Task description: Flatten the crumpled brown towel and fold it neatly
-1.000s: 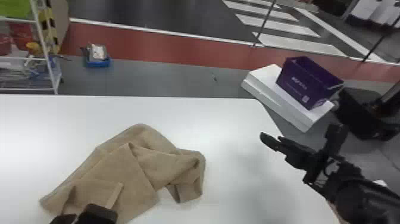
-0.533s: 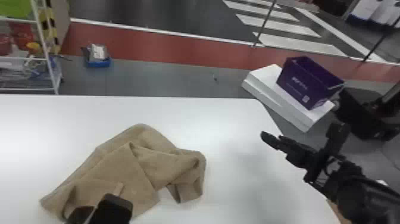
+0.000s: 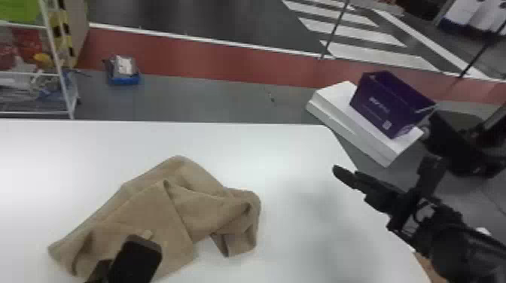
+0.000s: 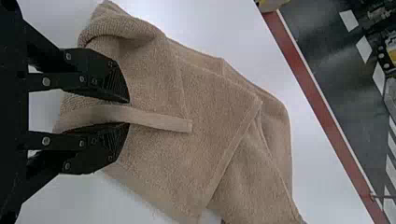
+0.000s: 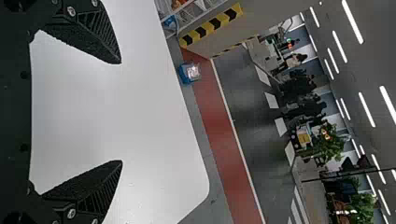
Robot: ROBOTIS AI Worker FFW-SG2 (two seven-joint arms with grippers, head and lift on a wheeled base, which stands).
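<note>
table (image 3: 293,158): white, wide, carries the whole job. risk: slick-looking top, so one pull at one end may skid the cloth instead of opening it.
brown towel (image 3: 211,210): on the table, left of centre from where i sit, crumpled, layers doubled over. risk: if i catch two layers at once, they lift together and i drag a lump, no flattening.
bunched end (image 3: 248,210): right side of the towel, curled under itself. risk: tugging the other end alone could tighten the curl; probably needs its own pull.
right gripper (image 5: 121,112): fingers spread wide, nothing between them, out past the towel's right side, touching no cloth. risk: one-armed pull has no anchor, towel may swivel.
left gripper (image 4: 129,112): fingers parted by a narrow gap, over the towel's near left part, straddling cloth. no firm pinch that i can make out. risk: close too high and the cloth slips out; too deep and the lower layer comes too.
raised strip (image 4: 163,122): thin fold running between the left fingers and out past the tips, nearer one finger. risk: it flops flat if nudged sideways, then i'd bite air.
</note>
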